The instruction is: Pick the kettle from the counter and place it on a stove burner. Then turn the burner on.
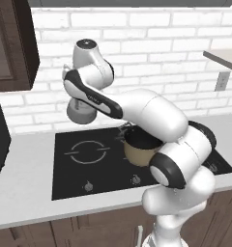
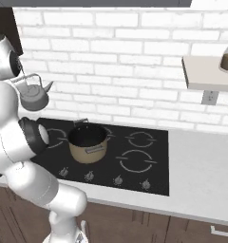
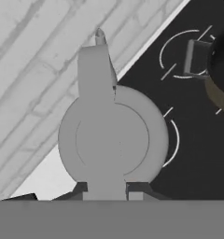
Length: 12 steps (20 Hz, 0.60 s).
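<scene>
Right then, I had the gripper [image 3: 104, 186] clamped on the kettle [image 2: 34, 97], hanging above the rear-left stove burner [image 3: 172, 142], spout toward the wall, so straight down next.

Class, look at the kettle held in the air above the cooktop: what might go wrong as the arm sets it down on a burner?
1. The kettle hangs from its broad, flat handle at the gripper; it may swing or slip.
2. The tan pot already stands on the cooktop; lowering near it risks a knock.
3. In the hand view the kettle sits over the rear edge of the black glass, near the brick wall, not centred on a stove burner; it could land off the ring.
</scene>
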Tool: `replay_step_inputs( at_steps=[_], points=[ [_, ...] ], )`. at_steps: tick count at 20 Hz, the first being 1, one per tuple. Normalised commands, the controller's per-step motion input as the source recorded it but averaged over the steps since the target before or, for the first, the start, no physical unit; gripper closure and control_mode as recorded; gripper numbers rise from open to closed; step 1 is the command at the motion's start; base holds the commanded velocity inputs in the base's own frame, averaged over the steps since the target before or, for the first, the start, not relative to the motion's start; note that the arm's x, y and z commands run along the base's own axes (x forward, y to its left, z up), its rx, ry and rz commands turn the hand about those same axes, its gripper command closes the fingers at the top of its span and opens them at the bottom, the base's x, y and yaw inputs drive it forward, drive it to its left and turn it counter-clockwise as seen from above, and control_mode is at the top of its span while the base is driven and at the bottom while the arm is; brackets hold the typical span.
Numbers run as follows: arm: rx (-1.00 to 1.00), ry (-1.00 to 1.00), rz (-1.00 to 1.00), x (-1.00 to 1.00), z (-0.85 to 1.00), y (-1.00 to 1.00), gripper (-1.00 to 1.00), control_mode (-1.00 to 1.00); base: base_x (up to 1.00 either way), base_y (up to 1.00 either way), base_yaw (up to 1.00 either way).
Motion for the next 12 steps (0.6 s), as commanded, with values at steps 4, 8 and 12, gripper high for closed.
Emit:
replay_step_inputs(
  at_steps=[4, 8, 12],
  points=[
    [-0.22, 0.24, 0.01, 0.11, -0.54, 0.13, 1.0, -1.0, 0.0, 0.0, 0.0],
    [-0.02, 0.27, 0.0, 0.16, -0.6, 0.18, 1.0, -1.0, 0.0, 0.0, 0.0],
    [-0.01, 0.08, 0.0, 0.08, -0.49, 0.03, 1.0, -1.0, 0.0, 0.0, 0.0]
  ],
)
